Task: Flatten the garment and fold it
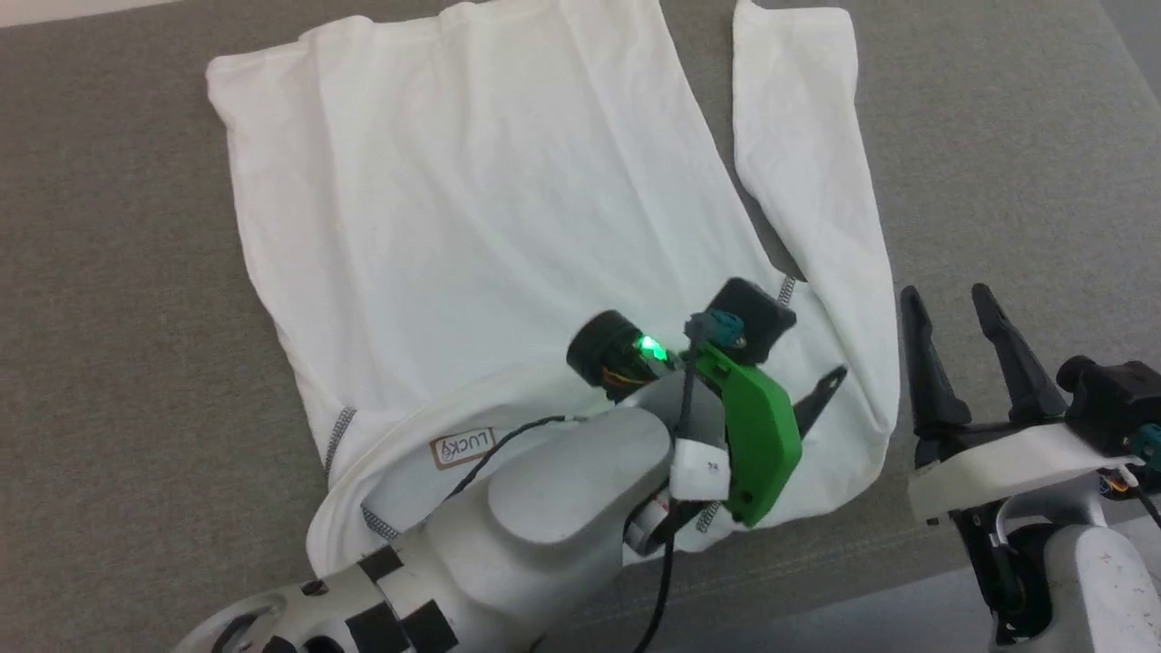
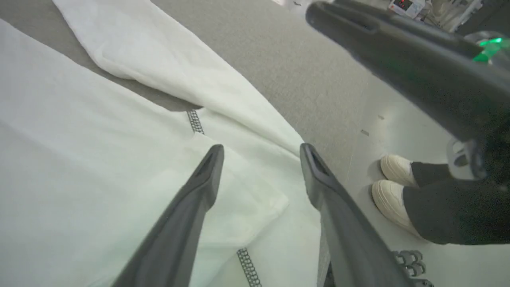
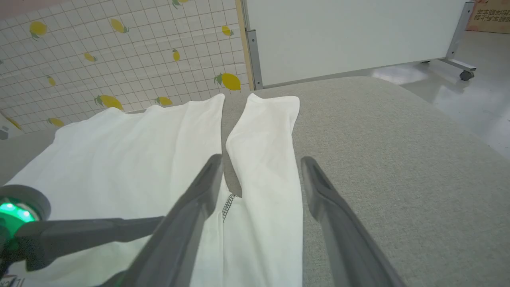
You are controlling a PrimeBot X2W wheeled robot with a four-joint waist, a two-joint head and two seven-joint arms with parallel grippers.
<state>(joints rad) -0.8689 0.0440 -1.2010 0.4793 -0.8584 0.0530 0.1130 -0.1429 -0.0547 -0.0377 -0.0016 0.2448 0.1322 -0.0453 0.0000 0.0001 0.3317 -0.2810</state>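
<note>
Over the garment — left gripper, jaws apart.

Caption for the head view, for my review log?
White shirt spread on grey surface, one sleeve lying alongside; left hand open above its shoulder, right hand open beside it.

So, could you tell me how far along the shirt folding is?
Done: the garment lies spread mostly flat on the grey surface, one sleeve laid alongside the body. In hand: nothing is gripped; the left gripper is open over the shoulder area, the right gripper open beside the sleeve. Left: bunched fabric near the logo patch to smooth, then, it seems, all the folding.
</note>
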